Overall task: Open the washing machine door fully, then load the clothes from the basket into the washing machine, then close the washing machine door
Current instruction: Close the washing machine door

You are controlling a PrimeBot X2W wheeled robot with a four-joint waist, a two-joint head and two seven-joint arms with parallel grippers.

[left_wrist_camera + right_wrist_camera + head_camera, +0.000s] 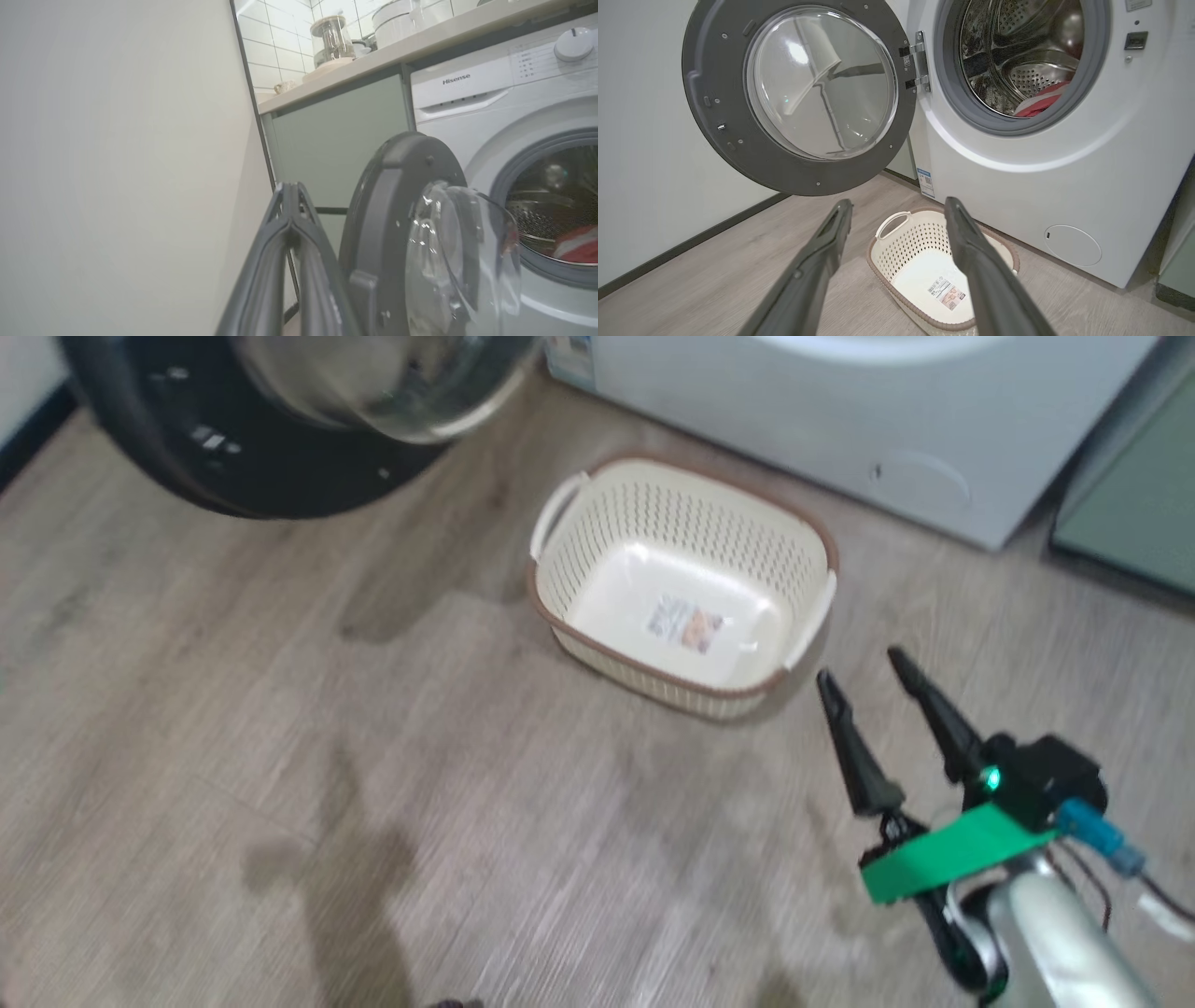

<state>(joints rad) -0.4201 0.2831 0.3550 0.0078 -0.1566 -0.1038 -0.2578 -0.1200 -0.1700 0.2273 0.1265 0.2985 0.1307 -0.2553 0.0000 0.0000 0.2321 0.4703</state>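
Clear path into washing machine (1064, 177); door (705, 93) hangs aside; basket (901, 247) on floor below.

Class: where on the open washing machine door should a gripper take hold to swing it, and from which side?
I would grip the washing machine door by its dark rim at the free edge, opposite the hinge, coming from the wall side. The rim is flat and thin; the glass bowl bulges, smooth and wide.

Basket (653, 513) sits on the floor (280, 756) in front of the washing machine (794, 439). Door (243, 476) hangs off left, clothes (1038, 105) in the drum (1017, 46)
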